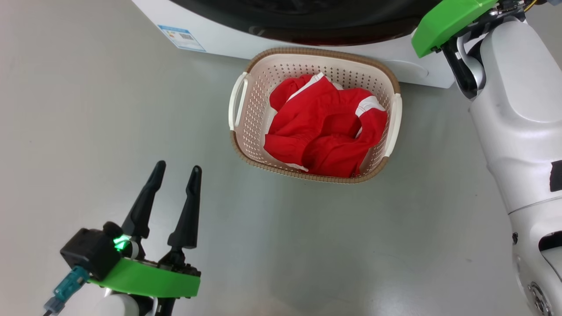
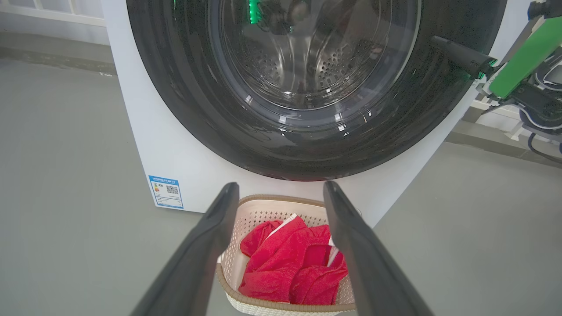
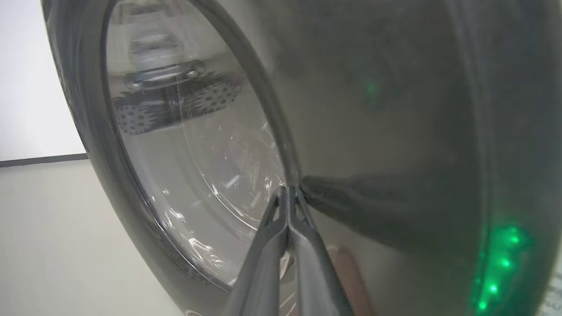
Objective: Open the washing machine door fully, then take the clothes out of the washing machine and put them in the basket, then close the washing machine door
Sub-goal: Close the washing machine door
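The washing machine (image 2: 145, 131) takes up most of what I see, a white box standing on the grey floor (image 1: 88, 131). Its front is nearly all washing machine door (image 2: 316, 149). The glossy black rim looks flush with the white face, and the bare steel drum shows through the glass. So I judge the last step is in hand: shutting the door. To do it well I should press straight into the black rim, not the bulging glass, and steadily, until the latch catches. Whether it has caught I cannot tell.

The basket (image 1: 250, 131) sits on the floor just in front of the machine, below the door. The clothes (image 1: 325, 131) lie heaped inside it, red with white stripes, with nothing hanging over the brown rim. The basket is close under the door but looks clear of it, so I see nothing in the way.

My right hand (image 3: 287, 189) is empty, its fingers pressed together, tips touching the door where glass meets rim. Slipping onto the glass is the risk. My left hand (image 1: 178, 166) is spread wide and holds nothing, above bare floor to the left of the basket and apart from it. A small blue label (image 1: 181, 37) marks the machine's lower corner.
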Available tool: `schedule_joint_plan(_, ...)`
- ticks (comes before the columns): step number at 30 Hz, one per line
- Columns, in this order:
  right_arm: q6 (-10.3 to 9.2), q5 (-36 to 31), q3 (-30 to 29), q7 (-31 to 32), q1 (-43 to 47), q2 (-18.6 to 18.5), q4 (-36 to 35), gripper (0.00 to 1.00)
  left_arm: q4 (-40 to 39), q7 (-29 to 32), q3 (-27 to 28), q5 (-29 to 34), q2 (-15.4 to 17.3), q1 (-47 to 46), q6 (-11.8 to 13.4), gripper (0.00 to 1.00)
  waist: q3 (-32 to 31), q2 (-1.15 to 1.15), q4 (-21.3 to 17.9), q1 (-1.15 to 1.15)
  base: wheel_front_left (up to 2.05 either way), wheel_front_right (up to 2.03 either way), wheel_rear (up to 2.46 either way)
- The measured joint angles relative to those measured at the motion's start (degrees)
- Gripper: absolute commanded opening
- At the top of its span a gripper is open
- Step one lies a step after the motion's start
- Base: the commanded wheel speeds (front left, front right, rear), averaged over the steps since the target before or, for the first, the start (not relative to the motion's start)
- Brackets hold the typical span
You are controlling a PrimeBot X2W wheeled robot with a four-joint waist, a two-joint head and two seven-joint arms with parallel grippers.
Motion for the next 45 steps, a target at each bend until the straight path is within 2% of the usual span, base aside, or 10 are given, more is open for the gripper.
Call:
schedule_joint_plan(8, 0.04, -0.7, -1.6, 0.0, 1.3, 1.1, -1.6, 0.00, 0.4, 0.0, 0.0, 0.0, 0.4, 0.0, 0.0, 1.00, -1.2, 0.00, -1.2, 0.00, 0.00, 0.00, 0.00)
schedule_joint_plan(9, 0.03, -0.7, -1.6, 0.0, 1.8, 1.1, -2.1, 0.27, 0.4, 0.0, 0.0, 0.0, 0.4, 0.0, 0.0, 1.00, -1.4, 0.00, -1.5, 0.00, 0.00, 0.00, 0.00)
schedule_joint_plan(10, -0.04, -0.6, -1.6, 0.0, 2.5, 1.0, -2.7, 0.48, 0.4, 0.0, 0.1, 0.0, 0.4, 0.0, 0.0, 1.00, -1.7, 0.00, -1.8, 0.00, 0.00, 0.00, 0.00)
schedule_joint_plan(11, -0.08, -0.4, -1.6, 0.0, 3.1, 0.9, -3.4, 0.94, 0.5, 0.0, 0.2, 0.0, 0.4, 0.0, 0.0, 1.00, -2.0, 0.00, -2.1, 0.00, 0.00, 0.00, 0.00)
schedule_joint_plan(12, -0.35, 0.0, -1.6, 0.0, 4.0, 0.8, -4.2, 1.00, 0.5, 0.0, 0.2, 0.0, 0.5, 0.0, 0.0, 1.00, -2.3, 0.00, -2.5, 0.00, 0.00, 0.00, 0.00)
schedule_joint_plan(18, -1.32, 0.6, -1.7, 0.0, 12.3, 0.0, -11.7, 1.00, 0.2, 0.0, 0.4, -0.5, 0.8, 0.0, 0.0, 1.00, -4.9, 0.00, -5.0, 0.00, 0.00, 0.00, 0.00)
schedule_joint_plan(29, -1.33, 3.5, -3.5, 0.0, 31.5, 0.1, -24.7, 1.00, 0.0, 0.0, 1.7, -1.6, 1.9, 3.5, 0.0, 1.00, -11.3, 0.00, -11.4, 0.00, 0.00, 0.00, 0.00)
schedule_joint_plan(37, -1.45, 5.6, -4.9, 0.0, 40.0, 0.3, -29.0, 1.00, -0.4, 0.0, 5.7, -2.0, 1.5, 7.4, 0.0, 1.00, -16.2, 0.00, -15.2, 0.00, 0.00, 0.00, 0.00)
schedule_joint_plan(45, -1.45, 5.8, -4.9, 0.0, 47.2, 0.5, -32.8, 1.00, -0.9, 0.0, 8.4, 0.8, 0.8, 10.9, 0.0, 1.00, -21.5, 0.00, -18.8, 0.00, 0.00, 0.00, 0.00)
